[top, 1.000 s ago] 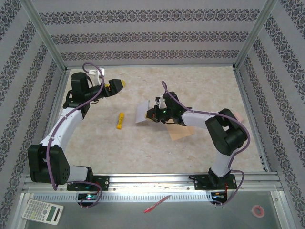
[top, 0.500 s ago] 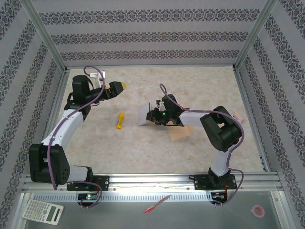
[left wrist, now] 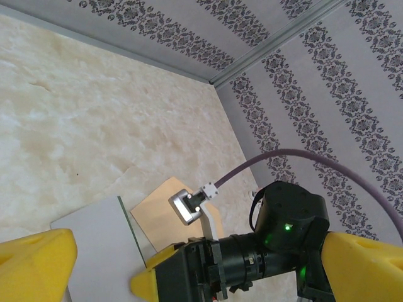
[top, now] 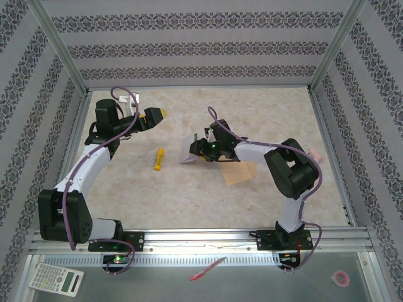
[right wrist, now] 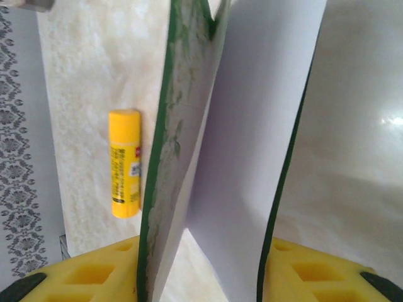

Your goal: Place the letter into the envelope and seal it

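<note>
I had the table (top: 252,113) filling the middle of the overhead view, marbled and beige. The left arm (top: 88,163) ran up the left side of the frame, and the right arm (top: 289,170) bent in from lower right toward the centre.

The envelope (top: 239,173) lay flat just right of centre, partly under the right arm's forearm. From the left wrist camera I saw it as a tan corner (left wrist: 160,214) at lower centre.

The letter (top: 187,150) stood on edge just left of centre, touching the tip of the right gripper (top: 200,151) and well clear of the envelope. On the right wrist camera it was folded into a V (right wrist: 245,126), green border showing along its edges.

That gripper's jaws were parted, the letter's two leaves between them, one beside each yellow finger (right wrist: 82,270). I could not tell whether they pressed on the paper at all.

The left gripper (top: 158,113) hung at upper left over bare table, its fingers (left wrist: 38,261) spread wide with nothing between them.

The glue stick (top: 158,159) lay left of the letter, near it but apart.
</note>
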